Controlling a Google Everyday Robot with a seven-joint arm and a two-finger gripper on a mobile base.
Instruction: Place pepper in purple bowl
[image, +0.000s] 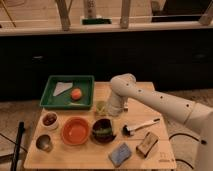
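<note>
In the middle and lower part of the frame stands a light wooden table (150, 102), and it carries all the objects. From the right edge of the frame the white robot arm (165, 102) reaches to the left over the table and bends down near the center. The gripper (111, 111) is at the end of this arm, low over the table, just above and right of the purple bowl; if its pincer is apart or together I cannot tell, because the wrist hides it.

In the upper left of the table lies a green tray (52, 100). In it there is a pale sheet (62, 88) and, right of it, an orange round fruit (76, 94). Below the tray, in the lower left center, sits the orange bowl (76, 131). The purple bowl (103, 131) stands just beside it on the right, very dark, with something green inside (104, 132); this may be the pepper, but it is not sure. A small pale green thing (100, 107) sits between the tray and the gripper.

Further right lies a brush with a white handle (140, 126). Below it, a brown box (146, 144) and a blue sponge (120, 154) sit near the front edge. At the left are a small white bowl (50, 120) with dark red content and a metal cup (44, 143).
</note>
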